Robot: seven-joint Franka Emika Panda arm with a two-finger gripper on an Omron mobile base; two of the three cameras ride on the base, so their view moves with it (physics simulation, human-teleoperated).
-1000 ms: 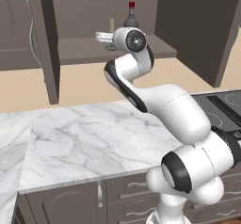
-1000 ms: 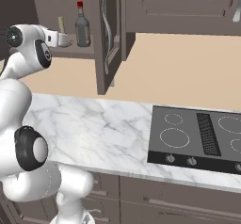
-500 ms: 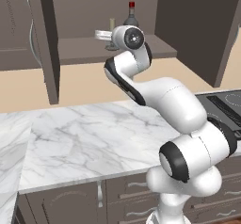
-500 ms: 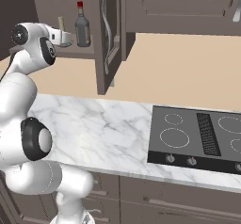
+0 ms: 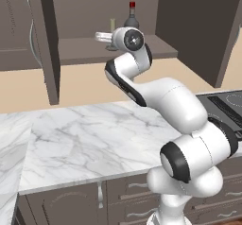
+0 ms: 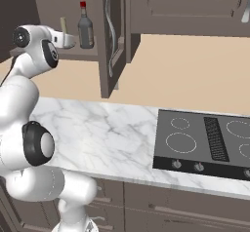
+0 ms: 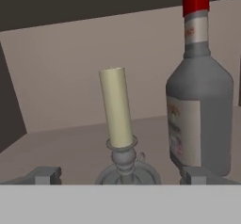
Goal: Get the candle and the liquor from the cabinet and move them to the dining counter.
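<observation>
The arm is reaching up into the open cabinet (image 5: 47, 44), its hand level with the shelf. The gripper (image 7: 120, 175) is pointing straight at the candle (image 7: 116, 108), and its two fingers (image 7: 44, 175) are standing wide apart, one on each side of the candle's grey holder, gripping nothing. From the hand camera the candle is sitting dead centre between the tips, upright in its holder on the shelf floor.

Just to the right of it in that view, the liquor (image 7: 200, 103) is standing upright too, taller than the candle, red cap on top, pale label facing left. The two are standing near each other on the same shelf but not touching.

From behind on the left, the candle (image 5: 112, 25) is peeking above the hand, with the liquor (image 5: 131, 17) beside it, further back on the shelf. From the right, the candle (image 6: 63, 24) is showing just past the wrist, the liquor (image 6: 86, 27) next to it, and the cabinet (image 6: 111, 36) door is hanging open with its long curved handle catching light.

Below, the marble worktop (image 5: 85, 139) is lying under the arm, and a black hob (image 6: 205, 141) is set into it over to the right.
</observation>
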